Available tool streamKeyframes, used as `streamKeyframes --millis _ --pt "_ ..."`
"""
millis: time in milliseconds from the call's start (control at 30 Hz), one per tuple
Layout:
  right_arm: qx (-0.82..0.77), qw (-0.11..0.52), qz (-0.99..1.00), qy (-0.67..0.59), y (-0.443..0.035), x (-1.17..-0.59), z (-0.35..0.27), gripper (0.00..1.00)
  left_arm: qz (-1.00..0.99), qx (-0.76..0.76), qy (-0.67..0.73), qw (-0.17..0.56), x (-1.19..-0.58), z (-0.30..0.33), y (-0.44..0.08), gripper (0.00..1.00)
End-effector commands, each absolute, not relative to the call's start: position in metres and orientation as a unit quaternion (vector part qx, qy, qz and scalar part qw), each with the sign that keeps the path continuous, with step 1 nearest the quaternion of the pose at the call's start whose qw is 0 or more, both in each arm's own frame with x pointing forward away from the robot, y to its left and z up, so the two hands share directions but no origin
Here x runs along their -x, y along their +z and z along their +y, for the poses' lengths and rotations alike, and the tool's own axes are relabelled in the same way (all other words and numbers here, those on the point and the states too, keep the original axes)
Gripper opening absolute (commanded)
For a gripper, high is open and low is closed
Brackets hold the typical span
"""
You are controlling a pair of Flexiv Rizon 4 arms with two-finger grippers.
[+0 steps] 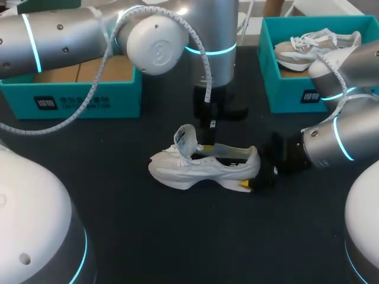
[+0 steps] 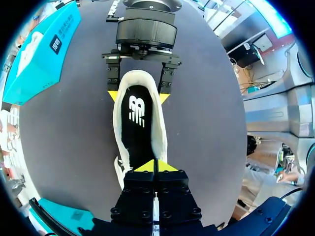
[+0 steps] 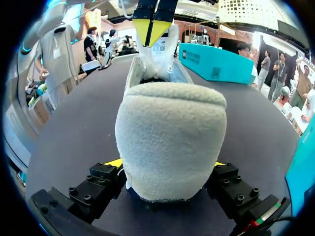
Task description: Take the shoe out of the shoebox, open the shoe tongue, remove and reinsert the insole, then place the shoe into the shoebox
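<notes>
A white shoe [image 1: 201,168] lies on its sole on the black table, toe to the left. Its tongue [image 1: 185,139] stands pulled up. The black insole [image 2: 138,123] lies inside the shoe. My right gripper [image 1: 253,173] is at the heel [image 3: 170,137], one yellow-tipped finger on each side, shut on it. My left gripper [image 1: 208,141] hangs over the shoe's opening beside the tongue [image 3: 160,46]. Its tips [image 2: 155,167] are pressed together with nothing seen between them. In the right wrist view the left gripper [image 3: 151,29] shows just past the heel, above the tongue.
A teal shoebox [image 1: 296,97] at the back right holds another pale shoe [image 1: 314,47]. A second teal box [image 1: 77,97] stands at the back left under my left arm. Bare black table surrounds the shoe in front and to the left.
</notes>
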State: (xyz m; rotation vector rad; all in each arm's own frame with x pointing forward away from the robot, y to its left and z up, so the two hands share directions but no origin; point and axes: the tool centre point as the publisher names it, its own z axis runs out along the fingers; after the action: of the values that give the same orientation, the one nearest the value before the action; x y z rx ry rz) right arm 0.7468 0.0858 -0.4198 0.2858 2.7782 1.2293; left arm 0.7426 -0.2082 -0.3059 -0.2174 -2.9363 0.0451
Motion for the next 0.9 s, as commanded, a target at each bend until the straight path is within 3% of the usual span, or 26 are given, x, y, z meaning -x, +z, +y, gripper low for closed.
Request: streamKeyframes --millis 33,367,600,900 --pt "0.110 -0.392 0.821 0.402 -0.434 -0.750 0.084 0.00 -0.992 0.074 0.014 0.099 -0.743 -0.209 -0.305 0.00" --pt "0.110 -0.392 0.821 0.402 -0.434 -0.750 0.084 0.00 -0.992 0.074 0.014 0.099 -0.743 -0.209 -0.305 0.00" --pt "0.110 -0.392 0.821 0.402 -0.434 -0.750 0.084 0.00 -0.994 0.102 0.037 0.031 -0.743 -0.218 -0.305 0.00" --pt "0.110 -0.392 0.821 0.402 -0.434 -0.750 0.084 0.00 -0.991 0.122 0.055 0.007 -0.748 -0.242 -0.319 0.00"
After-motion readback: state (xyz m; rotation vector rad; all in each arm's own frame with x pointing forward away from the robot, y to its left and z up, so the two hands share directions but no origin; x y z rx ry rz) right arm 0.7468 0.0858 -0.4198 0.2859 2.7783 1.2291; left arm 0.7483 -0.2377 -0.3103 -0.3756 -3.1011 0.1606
